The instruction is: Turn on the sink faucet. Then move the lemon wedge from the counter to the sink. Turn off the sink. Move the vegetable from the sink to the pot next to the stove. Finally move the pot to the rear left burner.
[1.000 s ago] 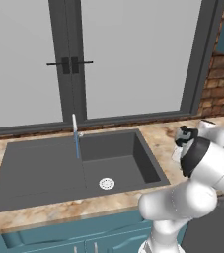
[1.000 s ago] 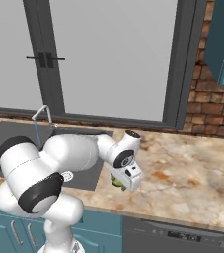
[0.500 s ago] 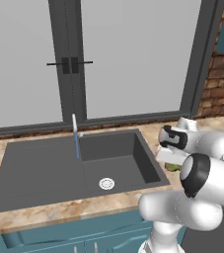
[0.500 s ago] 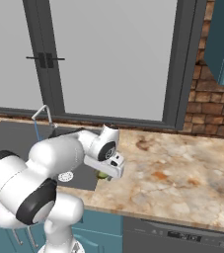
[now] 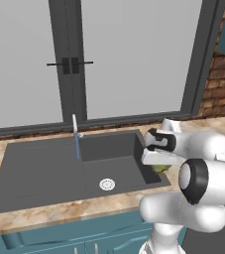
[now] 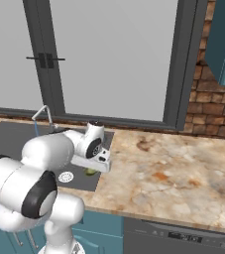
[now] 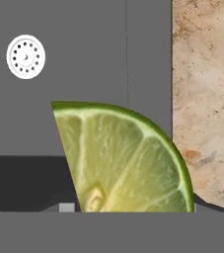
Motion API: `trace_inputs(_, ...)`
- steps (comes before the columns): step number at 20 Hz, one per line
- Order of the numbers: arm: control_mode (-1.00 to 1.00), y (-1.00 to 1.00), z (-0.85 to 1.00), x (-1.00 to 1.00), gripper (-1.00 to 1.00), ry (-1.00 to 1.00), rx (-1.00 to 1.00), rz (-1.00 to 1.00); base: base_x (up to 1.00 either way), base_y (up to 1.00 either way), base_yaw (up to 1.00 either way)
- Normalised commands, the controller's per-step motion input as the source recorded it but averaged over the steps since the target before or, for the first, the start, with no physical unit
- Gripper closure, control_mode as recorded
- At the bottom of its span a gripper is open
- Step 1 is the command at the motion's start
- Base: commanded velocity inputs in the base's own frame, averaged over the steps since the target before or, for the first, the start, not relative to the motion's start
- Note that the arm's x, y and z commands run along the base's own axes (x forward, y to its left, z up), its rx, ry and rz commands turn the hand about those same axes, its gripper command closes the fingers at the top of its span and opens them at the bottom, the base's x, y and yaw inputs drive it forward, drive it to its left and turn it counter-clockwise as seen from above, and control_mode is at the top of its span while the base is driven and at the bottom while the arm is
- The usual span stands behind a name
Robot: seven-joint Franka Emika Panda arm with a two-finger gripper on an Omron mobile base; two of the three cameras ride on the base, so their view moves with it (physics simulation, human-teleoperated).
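Note:
My gripper (image 5: 158,163) is shut on the lemon wedge (image 5: 162,168), a yellow-green slice hanging under the hand over the right rim of the sink (image 5: 44,168). From the right base the gripper (image 6: 90,169) and the lemon wedge (image 6: 91,172) sit at the basin's near right corner. In the hand view the lemon wedge (image 7: 128,158) stands cut face toward the camera, above the dark sink (image 7: 93,59) floor and beside the counter (image 7: 205,99). The sink faucet (image 5: 76,134) stands at the basin's back with a thin blue stream running under it. The pot and the stove are out of view.
A round silver drain (image 5: 107,184) lies in the basin floor, left of the hand. The marbled counter (image 6: 168,173) stretches to the right of the sink. Tall grey windows and a brick wall (image 6: 208,114) close the back. A teal wall cabinet (image 6: 223,39) hangs at upper right.
The arm has swung left from over the counter to the sink's right rim, carrying the lemon wedge with it. The water keeps running.

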Motion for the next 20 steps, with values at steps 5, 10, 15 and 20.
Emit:
trace_inputs(5, -1.00, 0.53, 0.00, 0.64, 1.00, 0.06, 0.00, 0.08, 0.00, 0.00, 0.00)
trace_inputs(10, -1.00, 0.54, 0.00, 0.55, 1.00, 0.05, -0.01, 0.02, 0.00, 0.00, 0.00)
trace_inputs(15, -1.00, 0.48, -0.17, 0.52, 1.00, 0.02, -0.02, 0.00, 0.00, 0.00, 0.00)
trace_inputs(20, -1.00, 0.25, -0.32, 0.42, 1.00, 0.00, 0.00, 0.00, 0.00, 0.00, 0.00)
